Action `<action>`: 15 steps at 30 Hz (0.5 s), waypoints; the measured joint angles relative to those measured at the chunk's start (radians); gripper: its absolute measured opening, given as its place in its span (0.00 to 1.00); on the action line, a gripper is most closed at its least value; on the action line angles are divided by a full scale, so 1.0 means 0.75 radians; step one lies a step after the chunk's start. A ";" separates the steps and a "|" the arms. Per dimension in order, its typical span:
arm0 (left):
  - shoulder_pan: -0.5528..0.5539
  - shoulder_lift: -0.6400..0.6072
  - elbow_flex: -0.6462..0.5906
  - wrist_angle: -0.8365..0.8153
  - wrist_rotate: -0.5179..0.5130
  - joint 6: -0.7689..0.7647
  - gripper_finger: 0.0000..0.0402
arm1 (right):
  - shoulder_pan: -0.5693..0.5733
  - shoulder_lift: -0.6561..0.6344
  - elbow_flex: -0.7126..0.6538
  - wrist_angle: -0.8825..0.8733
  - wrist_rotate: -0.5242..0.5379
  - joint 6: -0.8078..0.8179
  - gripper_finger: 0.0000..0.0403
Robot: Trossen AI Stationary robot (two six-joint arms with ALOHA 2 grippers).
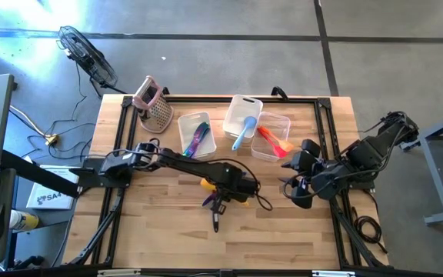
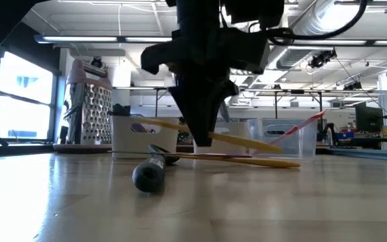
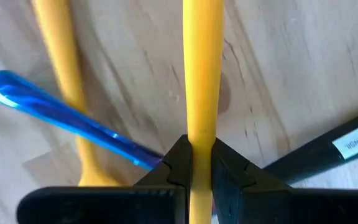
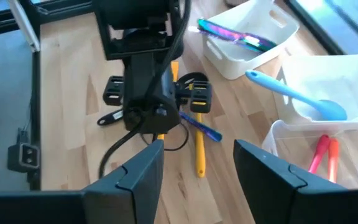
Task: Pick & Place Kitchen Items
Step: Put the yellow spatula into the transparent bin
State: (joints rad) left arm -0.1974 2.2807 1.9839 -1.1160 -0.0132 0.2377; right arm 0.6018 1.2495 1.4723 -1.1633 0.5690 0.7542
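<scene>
Counting four loose utensils mid-table: two yellow utensils (image 3: 202,74), one blue utensil (image 3: 61,115), one black utensil (image 2: 150,175). Your left gripper (image 3: 194,165) pinches one slim yellow handle. Three tubs (image 1: 242,115) behind hold more. Your right gripper (image 4: 197,171) hovers half open, empty

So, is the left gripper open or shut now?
Shut. The left gripper has both fingers pressed against a yellow utensil handle, above the wooden table.
</scene>
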 joint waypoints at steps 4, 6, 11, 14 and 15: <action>0.001 -0.002 0.058 -0.077 -0.043 -0.009 0.06 | 0.001 0.000 0.000 -0.010 0.064 -0.033 0.47; 0.001 -0.002 0.103 -0.145 -0.085 -0.009 0.06 | 0.001 -0.003 0.001 -0.065 0.112 -0.004 0.47; 0.001 -0.002 0.273 -0.350 -0.197 -0.020 0.06 | 0.009 -0.031 0.001 -0.252 0.203 0.167 0.47; 0.001 -0.003 0.400 -0.460 -0.250 -0.045 0.06 | 0.034 -0.053 0.000 -0.311 0.214 0.225 0.47; 0.001 -0.003 0.445 -0.499 -0.276 -0.055 0.06 | 0.044 -0.062 0.001 -0.325 0.212 0.237 0.47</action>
State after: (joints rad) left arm -0.1970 2.2784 2.3176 -1.4904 -0.2204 0.1961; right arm 0.6347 1.2033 1.4727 -1.4072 0.7280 0.9323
